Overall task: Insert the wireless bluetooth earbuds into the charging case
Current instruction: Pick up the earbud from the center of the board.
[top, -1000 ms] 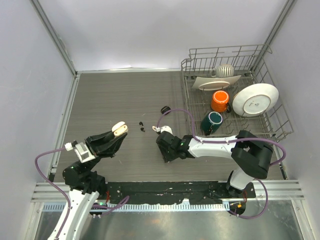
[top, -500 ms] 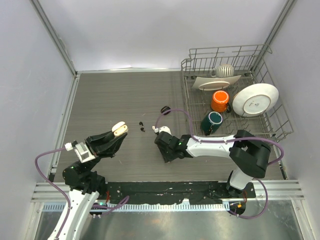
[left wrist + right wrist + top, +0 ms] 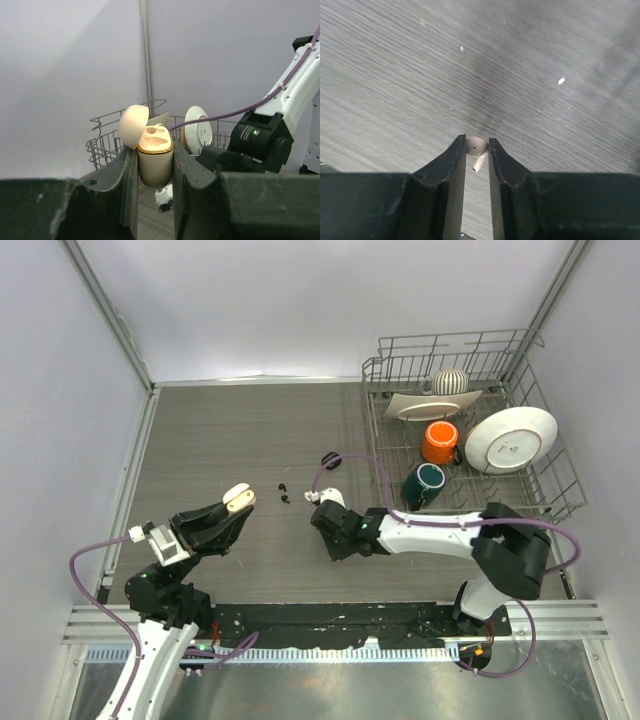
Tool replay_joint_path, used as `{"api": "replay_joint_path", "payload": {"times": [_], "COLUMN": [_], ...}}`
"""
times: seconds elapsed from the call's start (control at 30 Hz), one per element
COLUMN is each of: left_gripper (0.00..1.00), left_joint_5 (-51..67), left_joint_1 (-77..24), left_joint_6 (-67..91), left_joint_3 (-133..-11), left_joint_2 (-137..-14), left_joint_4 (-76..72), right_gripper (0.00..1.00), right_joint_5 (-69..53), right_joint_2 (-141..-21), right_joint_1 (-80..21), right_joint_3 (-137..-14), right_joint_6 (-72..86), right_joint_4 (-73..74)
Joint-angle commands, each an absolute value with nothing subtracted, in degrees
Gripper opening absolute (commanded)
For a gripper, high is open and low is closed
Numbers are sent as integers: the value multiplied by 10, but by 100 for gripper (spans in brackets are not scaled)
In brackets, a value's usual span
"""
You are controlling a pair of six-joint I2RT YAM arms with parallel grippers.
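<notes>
My left gripper (image 3: 238, 500) is shut on a cream charging case (image 3: 155, 162), held upright above the table with its lid (image 3: 134, 125) flipped open. Both wells look empty. My right gripper (image 3: 476, 145) is shut on a white earbud (image 3: 476, 146) just above the table, stem pointing back between the fingers. In the top view the right gripper (image 3: 335, 550) is low over the table, right of the case (image 3: 238, 499). Two black earbuds (image 3: 284, 492) lie on the table between the arms. The second white earbud is not in view.
A small black case (image 3: 330, 459) lies open on the table behind the right wrist. A wire dish rack (image 3: 375, 430) at the back right holds plates, an orange mug (image 3: 440, 442) and a dark green mug (image 3: 424, 483). Walls close the left and back sides.
My right wrist has shifted slightly over the table, now shut on the white earbud. The left arm and the case have not moved.
</notes>
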State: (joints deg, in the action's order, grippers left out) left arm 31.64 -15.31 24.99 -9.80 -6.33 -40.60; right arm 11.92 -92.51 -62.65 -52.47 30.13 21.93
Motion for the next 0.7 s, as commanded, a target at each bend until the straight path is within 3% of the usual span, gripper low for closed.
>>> {"api": "replay_joint_path", "payload": {"times": [0.0,0.23,0.67], "left_gripper": [0,0,0], "left_joint_5": [305,308,301], "left_joint_1": [-155,-155,-155], "left_joint_6": [245,258,279], "left_joint_3": [-110,-98,-92], "left_joint_2": [-56,-68,-110], "left_joint_4": [-412,-439,-480], "right_gripper": [2,1,1], "right_joint_5": [178,251,173], "right_joint_2": [-801,-686,-722], "right_joint_1": [-639,-664,-727], "right_joint_3": [-549,-612,-685], "right_joint_6": [289,217,76], "right_joint_4": [184,29,-246]}}
